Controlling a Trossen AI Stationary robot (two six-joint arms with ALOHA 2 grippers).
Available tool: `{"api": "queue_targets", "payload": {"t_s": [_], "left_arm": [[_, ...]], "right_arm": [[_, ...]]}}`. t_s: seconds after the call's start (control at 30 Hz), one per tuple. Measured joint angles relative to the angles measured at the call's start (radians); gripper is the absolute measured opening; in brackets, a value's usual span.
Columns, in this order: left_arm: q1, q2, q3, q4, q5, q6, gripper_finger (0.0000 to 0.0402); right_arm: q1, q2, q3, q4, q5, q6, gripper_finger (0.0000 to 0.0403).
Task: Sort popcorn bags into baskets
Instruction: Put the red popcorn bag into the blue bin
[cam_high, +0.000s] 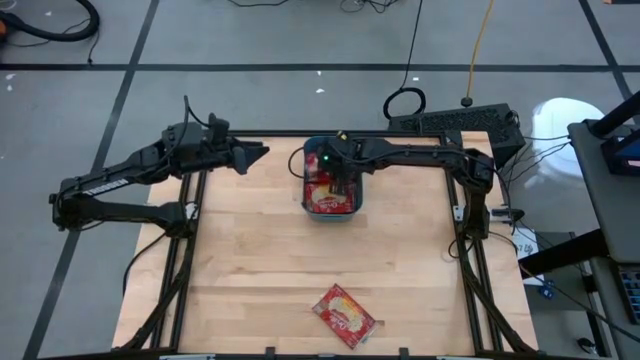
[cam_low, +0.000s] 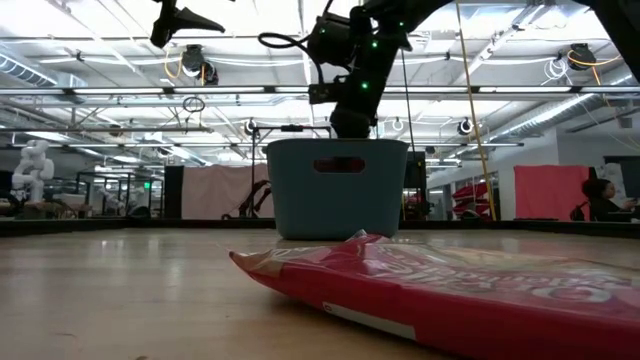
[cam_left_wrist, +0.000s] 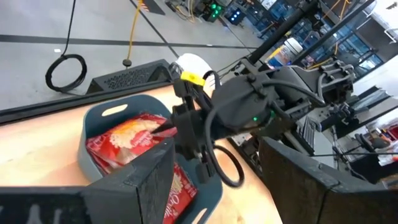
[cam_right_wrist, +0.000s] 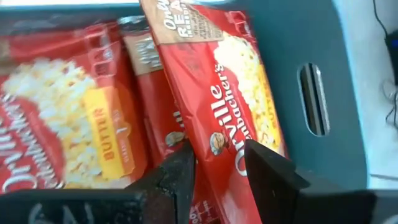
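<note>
Red popcorn bags (cam_high: 327, 193) fill teal basket (cam_high: 355, 205).

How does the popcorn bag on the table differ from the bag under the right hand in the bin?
The bag on the table lies flat and alone on bare wood, far from both arms. The bag under the right hand sits tilted inside the blue bin, resting on other bags, between the fingers of the right hand. Both are red with a popcorn picture.

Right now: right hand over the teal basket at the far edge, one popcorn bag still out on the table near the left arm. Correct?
Not quite. The lone popcorn bag lies at the table's near edge, far from the left arm, as the high view shows. The right hand is indeed over the teal basket.
</note>
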Motion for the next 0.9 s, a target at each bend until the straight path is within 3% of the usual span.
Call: {"api": "queue_targets", "payload": {"t_s": [0.17,0.57,0.77,0.9], "left_arm": [[-0.004,0.0,0.0,-0.013,0.0,0.0,0.0234],[-0.003,0.0,0.0,-0.05,0.024,-0.015,0.0234],[-0.003,0.0,0.0,-0.05,0.024,-0.016,0.0234],[-0.003,0.0,0.0,-0.05,0.026,-0.019,0.0234]], "right_arm": [[-0.024,0.0,0.0,0.021,-0.009,0.017,0.0131],[-0.061,0.0,0.0,0.044,-0.283,0.138,0.0137],[-0.073,-0.012,0.0,0.069,-0.306,0.154,0.0152],[-0.084,-0.013,0.0,0.072,-0.415,0.142,0.0138]]}}
